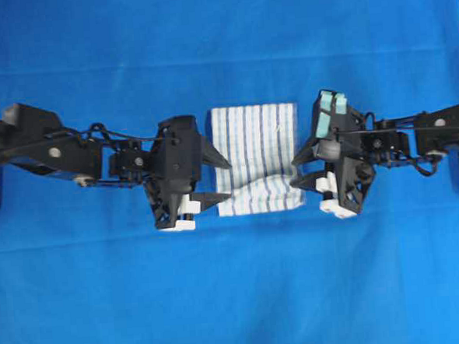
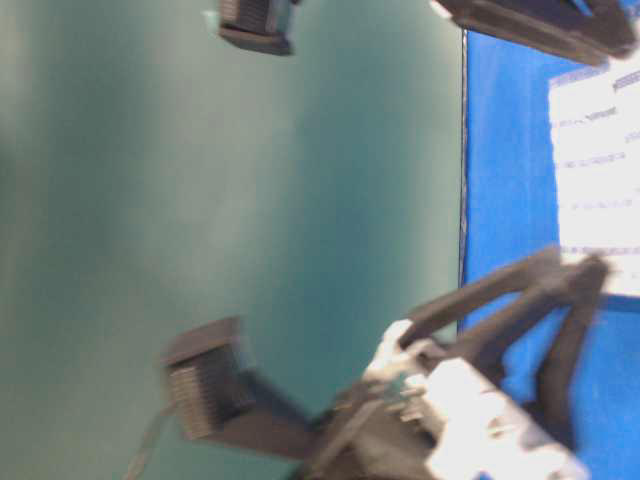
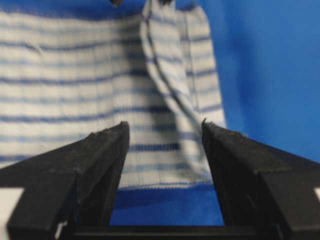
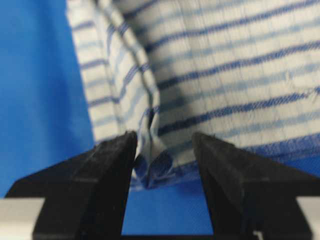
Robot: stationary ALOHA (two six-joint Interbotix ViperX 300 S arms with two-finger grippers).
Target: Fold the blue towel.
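Your blue-striped white towel lies folded mid-table on the blue table covering, w/ a raised wrinkle along its near edge. Your left gripper sits at its left side, right gripper at its right; both have jaws apart, holding nothing.

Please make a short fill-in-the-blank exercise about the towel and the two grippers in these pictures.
1. The blue-striped white towel lies on a plain ____ table covering.
2. The fingers of the left gripper stand ____, with nothing between them.
3. In the overhead view, the right gripper is at the towel's ____ edge.

Missing words: blue; open; right
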